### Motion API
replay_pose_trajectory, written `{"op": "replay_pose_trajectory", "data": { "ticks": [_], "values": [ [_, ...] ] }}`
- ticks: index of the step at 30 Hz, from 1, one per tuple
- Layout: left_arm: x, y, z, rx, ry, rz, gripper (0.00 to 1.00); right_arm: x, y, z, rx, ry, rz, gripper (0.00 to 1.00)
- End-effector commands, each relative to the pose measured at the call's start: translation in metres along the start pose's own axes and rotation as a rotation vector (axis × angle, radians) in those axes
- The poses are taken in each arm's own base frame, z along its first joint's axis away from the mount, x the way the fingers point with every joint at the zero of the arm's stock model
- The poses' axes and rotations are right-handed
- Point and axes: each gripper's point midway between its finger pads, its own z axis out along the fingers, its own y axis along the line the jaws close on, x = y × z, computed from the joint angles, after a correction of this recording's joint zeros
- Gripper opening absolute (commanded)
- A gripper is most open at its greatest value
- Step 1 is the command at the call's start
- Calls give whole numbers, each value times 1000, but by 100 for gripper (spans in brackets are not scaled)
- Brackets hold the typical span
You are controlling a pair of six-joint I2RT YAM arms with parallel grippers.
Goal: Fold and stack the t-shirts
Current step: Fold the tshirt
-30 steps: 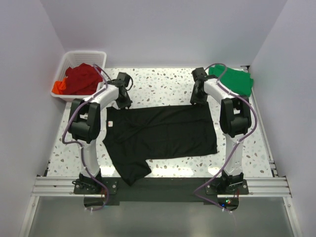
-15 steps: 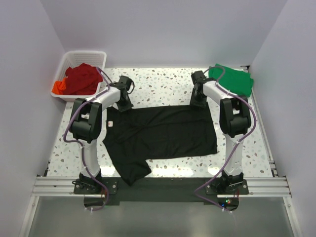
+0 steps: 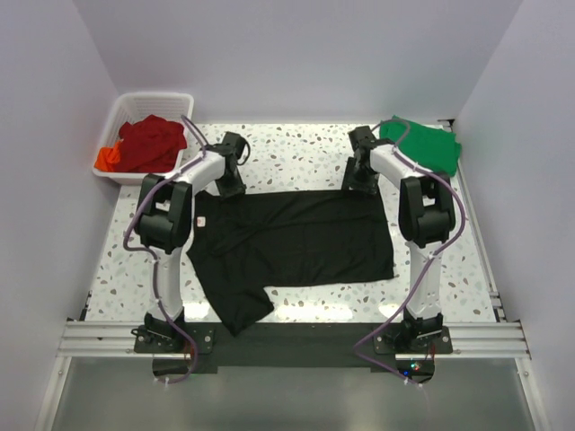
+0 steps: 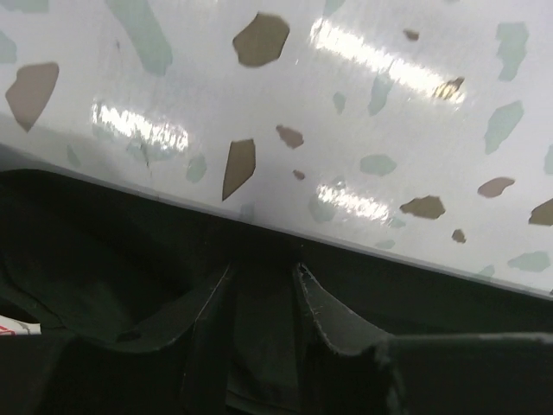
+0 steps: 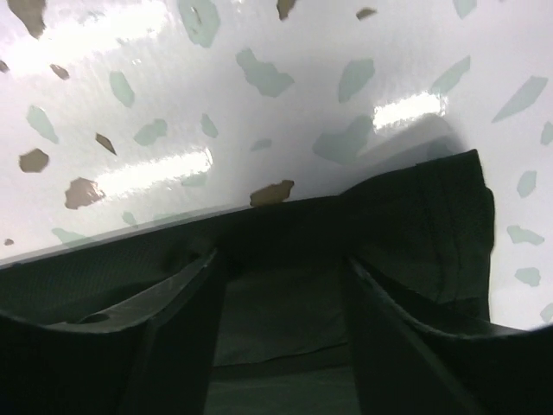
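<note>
Black soft-fabric t-shirt (image 3: 292, 242) lay flat mid-tabletop (image 3: 296, 148), long axis left-right. Left hand (image 3: 232, 184) and right hand (image 3: 359, 184) sat at its far-edge corners, fingers apart, straddling the hem, nothing clamped. Each arm nearest its own corner.

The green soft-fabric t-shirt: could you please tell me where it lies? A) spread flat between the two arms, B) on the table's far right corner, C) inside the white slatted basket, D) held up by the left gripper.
B: the green soft-fabric t-shirt lies on the far right corner of the speckled table, behind the right arm.
</note>
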Motion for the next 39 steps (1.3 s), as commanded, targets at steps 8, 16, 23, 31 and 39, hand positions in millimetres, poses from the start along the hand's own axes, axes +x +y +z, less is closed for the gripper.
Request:
{"op": "replay_pose_trajectory", "data": {
  "ticks": [8, 16, 23, 31, 39],
  "values": [
    [-27, -10, 34, -64, -12, -4, 38, -13, 5, 27, -10, 31, 4, 65],
    [-58, -21, 48, -53, -41, -26, 41, -39, 8, 42, -25, 20, 19, 65],
    [-85, -31, 58, 3, -65, -43, 43, -71, 11, 52, -54, -11, 30, 65],
    [-139, -53, 2, 189, -277, -17, 46, -111, 14, -6, -95, -185, -2, 65],
    [-162, -54, -73, 267, -416, 15, 52, -124, 18, -66, -154, -291, -16, 65]
  ]
}}
